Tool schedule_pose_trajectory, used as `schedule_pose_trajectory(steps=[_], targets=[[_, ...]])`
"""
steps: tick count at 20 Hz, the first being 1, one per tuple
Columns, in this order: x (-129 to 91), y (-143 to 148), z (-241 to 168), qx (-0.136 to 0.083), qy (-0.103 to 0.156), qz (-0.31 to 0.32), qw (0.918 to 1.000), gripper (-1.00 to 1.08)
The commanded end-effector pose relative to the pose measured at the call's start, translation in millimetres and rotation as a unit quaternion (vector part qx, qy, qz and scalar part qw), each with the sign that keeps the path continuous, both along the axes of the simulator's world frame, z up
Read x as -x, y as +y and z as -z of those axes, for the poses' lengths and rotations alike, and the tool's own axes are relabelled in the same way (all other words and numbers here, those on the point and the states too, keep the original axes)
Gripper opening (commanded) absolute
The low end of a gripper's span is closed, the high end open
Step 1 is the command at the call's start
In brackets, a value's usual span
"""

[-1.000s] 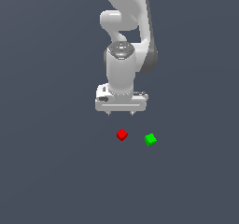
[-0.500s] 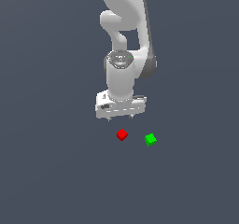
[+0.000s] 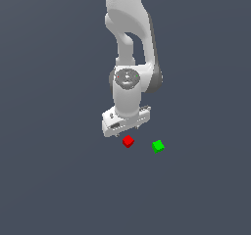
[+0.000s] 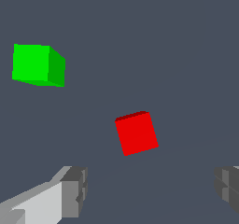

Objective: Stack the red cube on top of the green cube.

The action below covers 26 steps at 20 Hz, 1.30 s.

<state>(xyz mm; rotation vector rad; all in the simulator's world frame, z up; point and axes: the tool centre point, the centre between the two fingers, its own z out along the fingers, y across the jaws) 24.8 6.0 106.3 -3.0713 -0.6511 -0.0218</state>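
Red cube sits just below centre in the exterior view, green cube near its right, while my gripper, jaws spread and empty, hovers above red; I judge descent and grasp come next.

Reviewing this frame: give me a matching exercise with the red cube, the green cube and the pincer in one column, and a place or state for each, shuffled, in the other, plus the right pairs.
Things:
1. red cube
2. green cube
3. pincer

Places or states:
A. open, holding nothing
B. on the floor, farthest toward the exterior view's right, away from the arm
C. on the floor just below the arm's hand, ahead of the gap between the fingers in the wrist view

Pairs: 1-C, 2-B, 3-A
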Motion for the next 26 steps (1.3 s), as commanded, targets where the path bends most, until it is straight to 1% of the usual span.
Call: schedule_pose_trajectory(steps=[1, 7, 12, 20, 26], targets=[[-3.5, 1.2, 9.3, 0.0, 0.001, -0.035, 0.9994, 1.0], [-9.3, 4.0, 25.9, 0.002, 0.004, -0.095, 0.9954, 1.0], [-11.9, 5.6, 33.9, 0.003, 0.006, -0.125, 0.9922, 1.0], [-12.3, 6.0, 37.6, 0.003, 0.006, -0.131, 0.9913, 1.0], [-11.7, 6.3, 60.9, 0.003, 0.006, -0.133, 0.9912, 1.0]])
